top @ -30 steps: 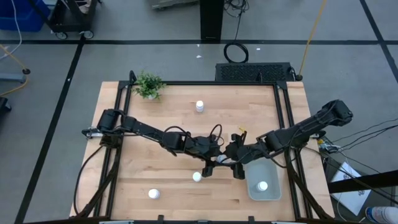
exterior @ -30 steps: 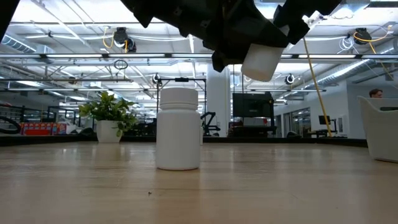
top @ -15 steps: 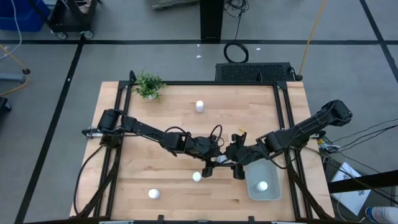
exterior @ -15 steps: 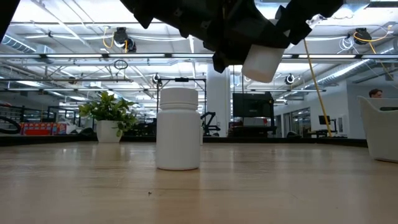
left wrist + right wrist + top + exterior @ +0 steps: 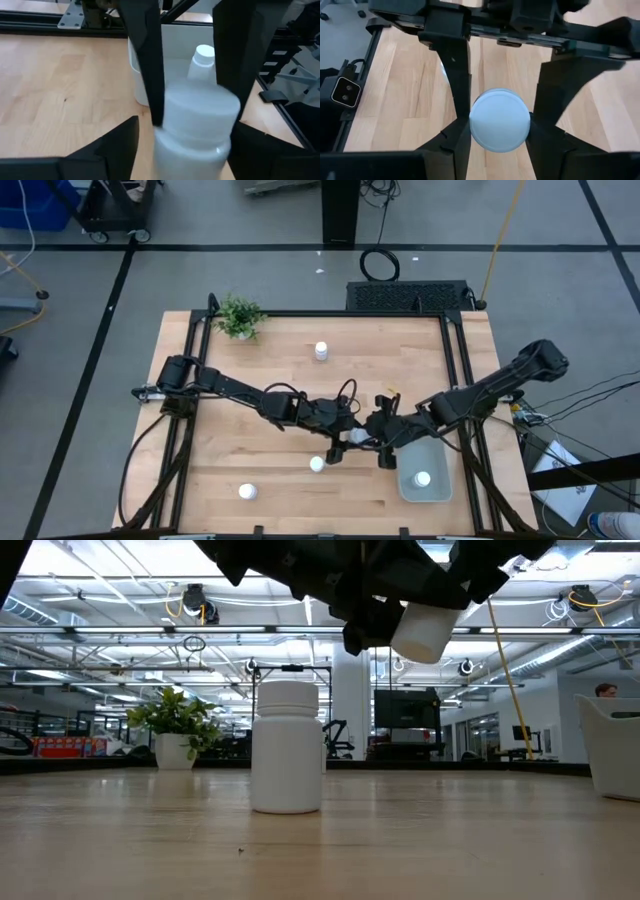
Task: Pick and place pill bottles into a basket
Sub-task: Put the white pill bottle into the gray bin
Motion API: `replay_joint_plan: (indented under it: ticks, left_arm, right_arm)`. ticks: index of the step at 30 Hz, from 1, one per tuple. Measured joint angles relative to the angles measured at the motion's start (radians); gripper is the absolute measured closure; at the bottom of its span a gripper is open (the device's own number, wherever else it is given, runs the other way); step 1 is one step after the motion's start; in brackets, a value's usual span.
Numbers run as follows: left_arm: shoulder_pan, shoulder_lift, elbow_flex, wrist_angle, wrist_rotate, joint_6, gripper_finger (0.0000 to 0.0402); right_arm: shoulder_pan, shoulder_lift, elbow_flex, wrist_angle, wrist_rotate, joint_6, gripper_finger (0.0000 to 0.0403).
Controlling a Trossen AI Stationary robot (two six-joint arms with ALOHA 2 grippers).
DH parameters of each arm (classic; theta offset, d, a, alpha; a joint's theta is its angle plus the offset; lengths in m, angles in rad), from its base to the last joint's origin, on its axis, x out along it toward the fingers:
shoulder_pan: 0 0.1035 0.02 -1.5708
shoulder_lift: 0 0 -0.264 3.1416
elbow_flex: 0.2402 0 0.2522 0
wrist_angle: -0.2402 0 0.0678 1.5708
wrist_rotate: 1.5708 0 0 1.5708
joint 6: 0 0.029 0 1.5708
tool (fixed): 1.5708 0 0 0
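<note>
Both grippers meet above the table's middle on one white pill bottle [image 5: 357, 437], which is lifted clear [image 5: 425, 630]. My left gripper [image 5: 345, 438] comes from the left and my right gripper [image 5: 372, 435] from the right. Other bottles stand on their bases: one far [image 5: 321, 351], one just near of the grippers [image 5: 316, 464] [image 5: 288, 745], one near left [image 5: 247, 492]. One more bottle [image 5: 423, 478] stands inside the pale basket [image 5: 405, 455] at the near right. My left gripper has the bottle's end nearer to it [image 5: 192, 160] between its two fingers, coming level from the table's left. The bottle is clear of the table and tilted. My right gripper pinches the bottle's other end, by the round face [image 5: 500, 120], between its two fingers [image 5: 457, 137]. It comes slanting down from the table's right, along the bottle's axis, with its fingers on the same two sides as the left gripper's.
A small potted plant [image 5: 238, 315] stands at the far left corner. Black frame rails run along the table's left and right edges. The basket [image 5: 175, 55] lies just beyond the grippers toward the near right. A person shows far off in the room [image 5: 604, 690].
The held bottle has risen a little and tipped slightly between the two grippers. Both arms have stayed close together over the table's middle.
</note>
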Motion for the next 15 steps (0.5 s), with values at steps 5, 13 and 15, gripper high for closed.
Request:
replay_joint_plan:
  ticks: [5,13,15]
  left_arm:
    - [0.000,0.000,0.000,-0.023,-0.030,-0.002,0.0105]
    - [0.002,0.000,0.000,-0.063,-0.093,0.005,0.0074]
    - [0.008,0.000,0.000,-0.059,-0.093,0.004,0.0072]
  right_arm:
    - [0.039,-0.054,0.000,-0.040,0.060,0.033,0.0257]
    - [0.136,-0.164,0.000,-0.205,0.216,0.193,0.0257]
    - [0.161,-0.188,0.000,-0.223,0.233,0.240,0.0257]
